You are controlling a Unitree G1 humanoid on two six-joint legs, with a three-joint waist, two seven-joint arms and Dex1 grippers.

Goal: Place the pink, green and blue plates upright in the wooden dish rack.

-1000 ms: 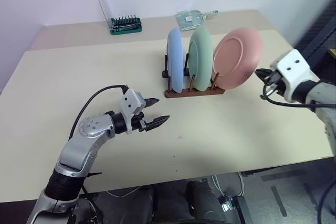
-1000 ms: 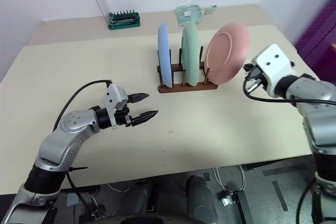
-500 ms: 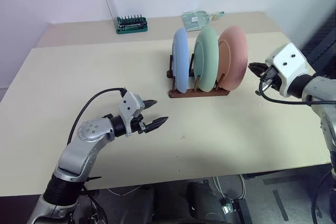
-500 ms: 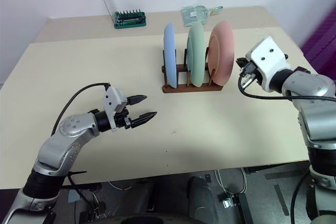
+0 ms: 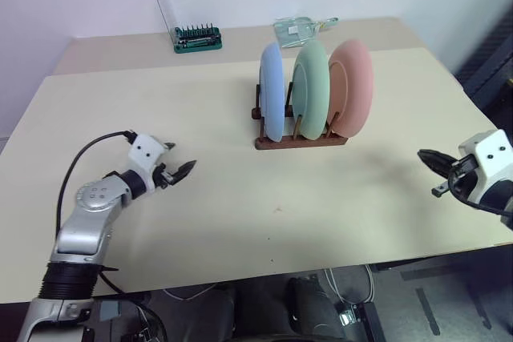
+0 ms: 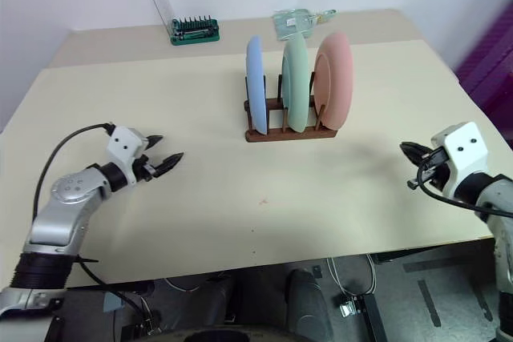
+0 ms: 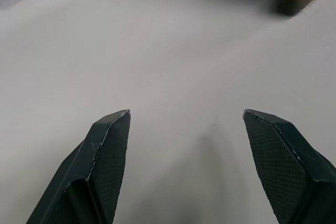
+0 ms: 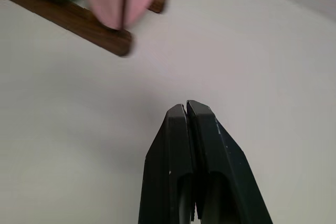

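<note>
The wooden dish rack sits on the far middle of the beige table, its long axis running left to right. Three plates stand upright on edge in it, faces turned sideways: blue plate at the left, green plate in the middle, pink plate at the right. The left gripper hovers with fingers spread and empty, well left of the rack. The right gripper is pressed closed, empty, well right of it.

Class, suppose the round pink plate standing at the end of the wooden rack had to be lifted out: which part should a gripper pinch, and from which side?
Probably pinch the top rim of the round pink plate, coming from above. It stands on edge in the dark wooden dish rack; pegs hold its lower edge, and the round green plate crowds one face, so the upper rim looks freest.
</note>
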